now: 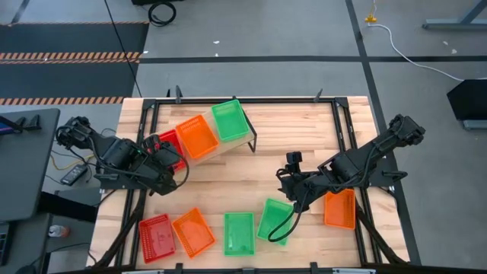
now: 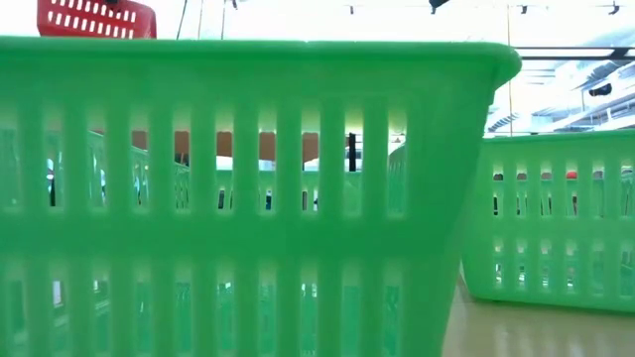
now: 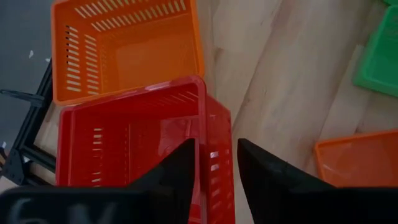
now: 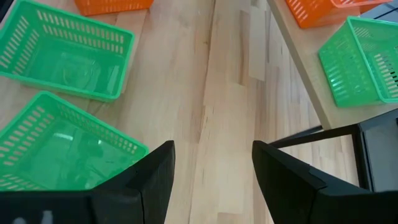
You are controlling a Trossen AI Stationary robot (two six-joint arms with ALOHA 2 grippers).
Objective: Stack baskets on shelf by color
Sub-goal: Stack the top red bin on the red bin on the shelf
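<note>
Baskets we count: three green, three orange, two red.
Left gripper (image 3: 214,165): clenched on red basket (image 3: 134,146) wall, which we see only in the wrist view.
Right gripper (image 4: 211,168): released.

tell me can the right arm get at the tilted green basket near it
Probably yes: the right gripper hangs open right beside the tilted green basket, with only bare tabletop between them.

Baskets (image 1: 239,233) scattered; two on shelf (image 1: 221,150) (orange, green).
</note>
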